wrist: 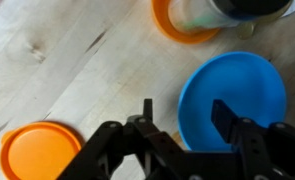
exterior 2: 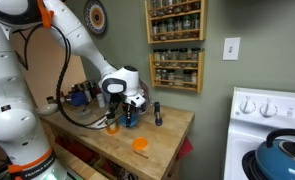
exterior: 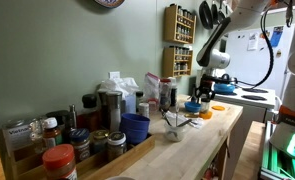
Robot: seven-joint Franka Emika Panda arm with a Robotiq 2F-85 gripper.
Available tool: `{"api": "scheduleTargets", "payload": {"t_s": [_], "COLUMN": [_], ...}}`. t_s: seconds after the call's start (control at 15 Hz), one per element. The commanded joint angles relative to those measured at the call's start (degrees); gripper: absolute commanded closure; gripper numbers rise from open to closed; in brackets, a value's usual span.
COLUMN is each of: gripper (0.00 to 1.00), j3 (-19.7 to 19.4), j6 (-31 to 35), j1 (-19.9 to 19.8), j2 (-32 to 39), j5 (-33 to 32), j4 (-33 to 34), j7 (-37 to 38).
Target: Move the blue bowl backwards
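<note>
Blue bowl point(wrist: 237, 95) rests on the worktop point(wrist: 77, 70), at 3 o'clock in the wrist view. Claw point(wrist: 187, 118) is spread and straddles the bowl's 9 o'clock rim, one finger inside, one outside, nothing pinched. My read: the grasp isn't closed and the whole move is left to do. Orange dish point(wrist: 172, 25) crowds 12 o'clock and an orange lid point(wrist: 35, 152) sits at 8. Bare wood lies toward 10. In an exterior view the worktop end is near the bowl point(exterior: 193, 106).

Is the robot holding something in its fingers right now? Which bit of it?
Nothing yet. The fingers are open above the blue bowl, one over its inside and one outside its rim, not pinching it.
</note>
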Motion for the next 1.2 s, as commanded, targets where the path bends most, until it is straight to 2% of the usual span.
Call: {"api": "scheduleTargets", "payload": {"t_s": [0.0,0.2,0.53,0.8,0.93,1.13], "gripper": [0.39,0.45,0.88,0.92,0.98,0.99], "j3": [-0.3,-0.4,-0.6,-0.8,-0.8,-0.9], "j6": [0.7,0.1,-0.8,-1.2,-1.3,-1.4], "j1": [0.1,-0.4,-1.5,-2.2,-2.4,-2.5], "j2": [2.6,3.5,4.6,5.1,5.2,4.8], "j5": [5.1,7.0,7.7,7.5,7.3,6.6], "j4": [1.7,2.7,3.5,4.0,4.1,4.0], "j7": [-7.1,-11.1,-15.9,-18.2,-19.0,-19.5]}}
